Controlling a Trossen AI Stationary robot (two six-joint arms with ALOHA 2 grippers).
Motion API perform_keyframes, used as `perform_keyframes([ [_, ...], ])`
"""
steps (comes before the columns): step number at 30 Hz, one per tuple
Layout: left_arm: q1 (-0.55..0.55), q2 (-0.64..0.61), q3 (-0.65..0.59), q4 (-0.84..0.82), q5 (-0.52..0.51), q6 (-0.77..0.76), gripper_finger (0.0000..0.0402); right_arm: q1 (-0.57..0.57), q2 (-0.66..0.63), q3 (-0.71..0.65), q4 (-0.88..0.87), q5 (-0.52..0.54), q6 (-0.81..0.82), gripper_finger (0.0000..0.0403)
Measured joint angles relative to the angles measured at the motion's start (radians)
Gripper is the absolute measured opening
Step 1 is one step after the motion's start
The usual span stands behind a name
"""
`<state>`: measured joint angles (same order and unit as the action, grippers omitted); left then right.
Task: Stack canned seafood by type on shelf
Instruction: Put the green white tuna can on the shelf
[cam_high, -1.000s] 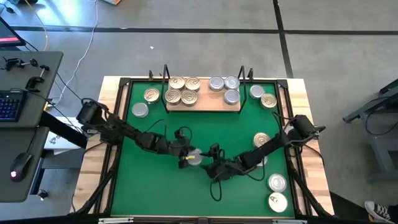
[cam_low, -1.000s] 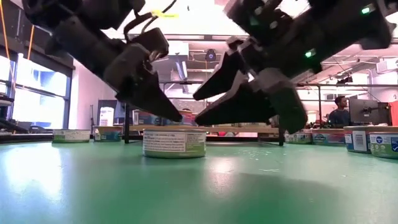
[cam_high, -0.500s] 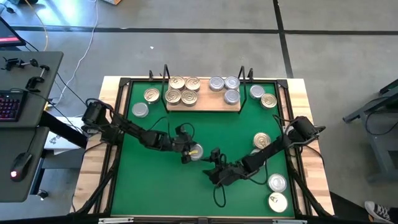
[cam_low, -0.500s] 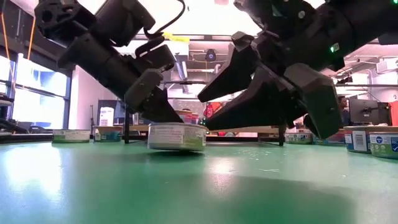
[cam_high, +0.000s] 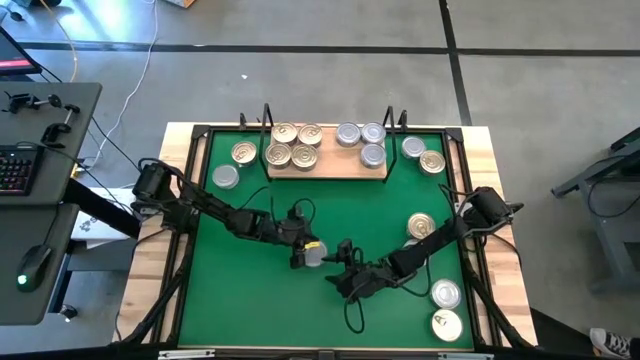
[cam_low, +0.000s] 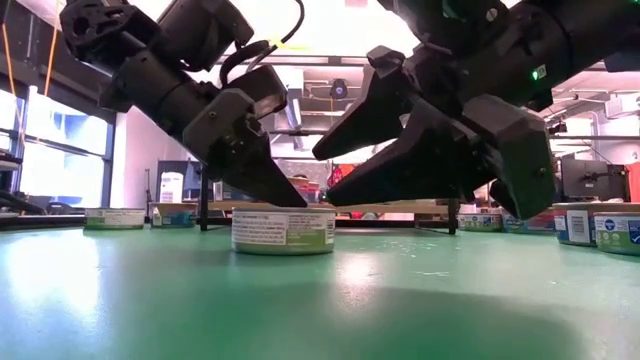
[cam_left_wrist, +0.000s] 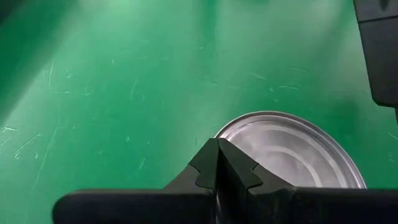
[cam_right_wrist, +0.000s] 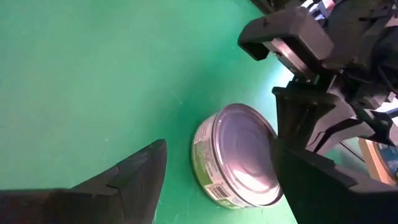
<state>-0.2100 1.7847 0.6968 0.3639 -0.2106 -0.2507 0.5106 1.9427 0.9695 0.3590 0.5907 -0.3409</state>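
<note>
Sitting flat on the green mat (cam_high: 250, 290) at mid-table, well short of the shelf (cam_high: 327, 165): one silver-lidded tin (cam_low: 283, 229). Left gripper (cam_left_wrist: 217, 163): fingers pressed together, tips resting at the tin's rim, holding nothing. Right gripper (cam_right_wrist: 217, 168): spread wide, just beside the same tin, empty.

Risks for you:
- Closed left tips may shove or tip the tin.
- Both grippers crowd one tin; you could knock them together.
- Silver belongs with the shelf's silver group, not gold.
</note>
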Motion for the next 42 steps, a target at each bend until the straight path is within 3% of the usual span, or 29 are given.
perform_keyframes([
  [15,-0.047,-0.058,-0.004,0.102,0.020,0.086,0.0000,0.000,0.000,0.000,0.017,0.005,0.026,0.0279],
  [22,-0.005,0.003,-0.005,0.090,0.034,0.080,0.0000,0.000,0.000,0.000,0.019,0.007,0.026,0.0279],
  [28,0.008,0.062,0.002,0.134,0.042,0.069,0.0000,-0.022,0.000,0.001,0.016,-0.096,0.031,0.0279],
  [39,0.008,0.083,0.000,0.119,0.045,0.058,0.0000,-0.033,0.000,0.025,-0.007,-0.089,0.025,0.0279],
  [42,0.008,0.084,0.000,0.119,0.045,0.059,0.0000,-0.033,0.000,0.025,-0.017,-0.026,0.035,0.0279],
])
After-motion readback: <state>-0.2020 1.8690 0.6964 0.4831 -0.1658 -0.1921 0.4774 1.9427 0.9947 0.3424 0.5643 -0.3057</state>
